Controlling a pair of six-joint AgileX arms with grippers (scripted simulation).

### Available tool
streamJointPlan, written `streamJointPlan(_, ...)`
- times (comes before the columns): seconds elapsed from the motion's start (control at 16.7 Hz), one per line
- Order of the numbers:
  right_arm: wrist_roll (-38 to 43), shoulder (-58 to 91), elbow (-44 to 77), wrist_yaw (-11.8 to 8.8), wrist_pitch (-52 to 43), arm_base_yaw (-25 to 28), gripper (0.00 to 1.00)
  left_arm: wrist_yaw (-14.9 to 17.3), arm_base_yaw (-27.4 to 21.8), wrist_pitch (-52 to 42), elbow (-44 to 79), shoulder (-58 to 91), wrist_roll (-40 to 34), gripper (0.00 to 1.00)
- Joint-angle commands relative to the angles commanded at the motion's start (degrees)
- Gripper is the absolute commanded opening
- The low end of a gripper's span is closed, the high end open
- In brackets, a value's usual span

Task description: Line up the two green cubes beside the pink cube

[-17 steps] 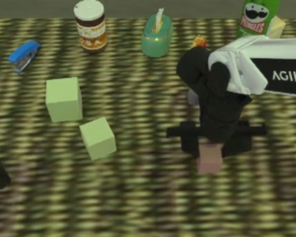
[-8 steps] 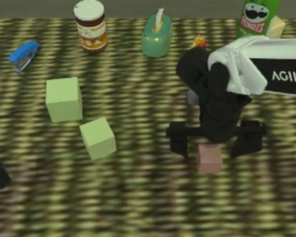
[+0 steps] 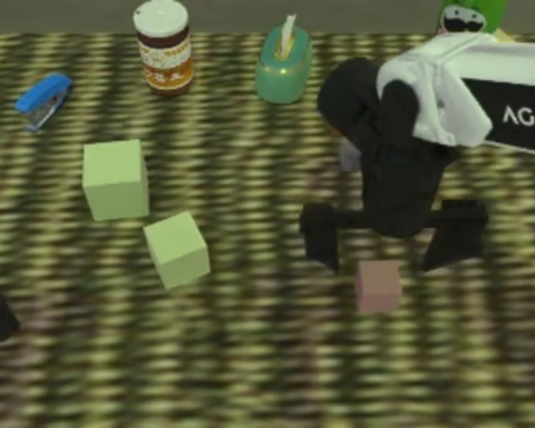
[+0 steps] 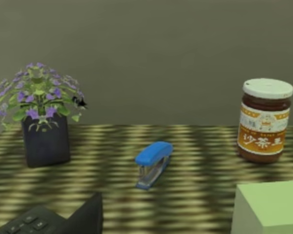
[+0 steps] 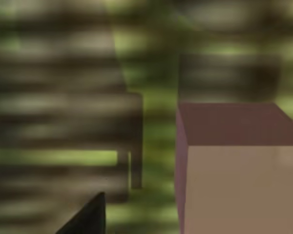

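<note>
Right of the middle of the surface, the pink cube point(image 3: 378, 285) sits free below the right pincer point(image 3: 392, 239), fingers wide apart, which should rise straight up without bumping it.

Right hand point(image 3: 390, 241): one second ago closed over the pink cube point(image 3: 378, 285); fingers now spread wide and drawn back toward the table's far edge, clear of the cube. Pink cube: formerly half covered by the hand, now fully exposed on the table. Right arm: shifted toward the far edge, covering more of the Pringles can point(image 3: 471, 15).
</note>
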Motion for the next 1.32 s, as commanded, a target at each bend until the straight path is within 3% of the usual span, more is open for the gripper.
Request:
streamJointPlan(0.24, 0.0, -2.52, 4.71, -0.04, -7.2, 0.22, 1.0, 0.0, 0.0, 0.0, 0.0, 0.0, 0.0, 1.0)
streamJointPlan(0.66, -0.7, -4.24, 3.18, -0.15, -6.29, 0.27, 1.0, 0.09, -0.56, -1.22, 1.62, 1.67, 0.7, 1.0)
streamJointPlan(0.96, -5.59, -18.82, -9.34, -0.67, 2.14, 1.06, 1.0, 0.12, -4.22, -10.59, 15.12, 16.1, 6.13, 1.0)
streamJointPlan(1.32, -14.88, -51.59, -35.6, -1.49, 18.83, -3.3, 1.0, -0.05, -11.03, -29.16, 40.97, 50.35, 16.73, 1.0)
